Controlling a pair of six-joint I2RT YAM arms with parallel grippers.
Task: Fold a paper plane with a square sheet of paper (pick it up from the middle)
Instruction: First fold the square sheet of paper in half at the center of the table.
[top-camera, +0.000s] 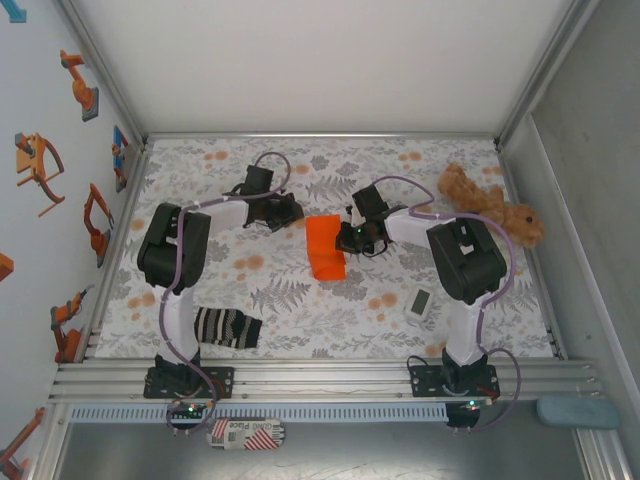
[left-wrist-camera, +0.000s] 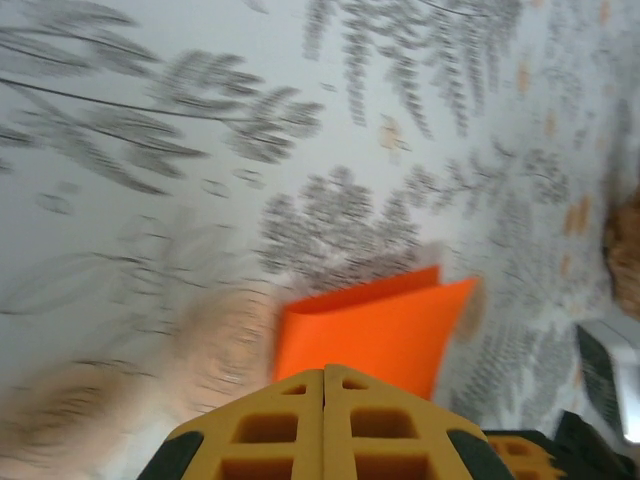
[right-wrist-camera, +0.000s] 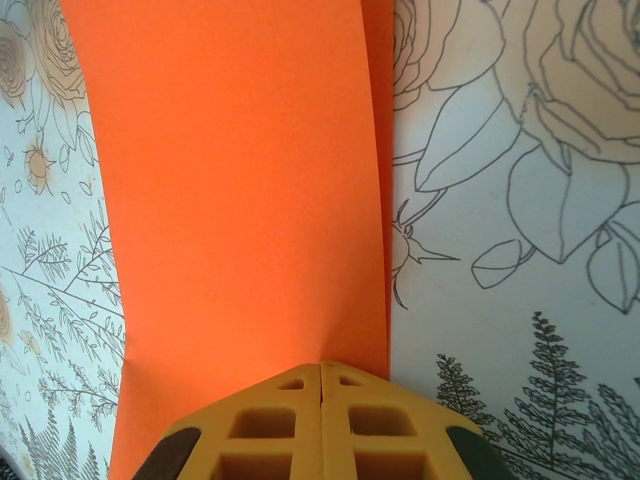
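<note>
**Orange sheet being worked through an early fold**

Orange paper, thin and plain, is being handled at the middle of the table (top-camera: 300, 330), between the two arms. The sheet (top-camera: 325, 245) is lying doubled over into a tall rectangle. In the right wrist view a second layer is showing as a narrow strip along the sheet's (right-wrist-camera: 240, 180) right side, so the edges are not quite being matched. No pointed dart shape is being seen yet. The step in hand is judged to be the first half fold, with most of the task to come.

The right gripper (top-camera: 352, 238) is being held at the sheet's right edge, jaws clenched together. Its tip (right-wrist-camera: 320, 368) is sitting over the paper. Whether the paper is being pinched or merely pressed cannot be told. The left gripper (top-camera: 292, 213) is also clenched and grasping nothing. It is being kept just off the upper left corner, and the sheet (left-wrist-camera: 370, 325) is lying just ahead of its tip (left-wrist-camera: 323, 372), with the upper flap slightly lifted.

Next, the lifted flap is likely needing to be pinned flat by one tip while the crease is being rubbed down by the other. Such smooth, light paper is judged prone to sliding on the floral-printed table.

A striped sock (top-camera: 227, 327) and a brown plush (top-camera: 490, 205) are lying well apart from the work.
</note>
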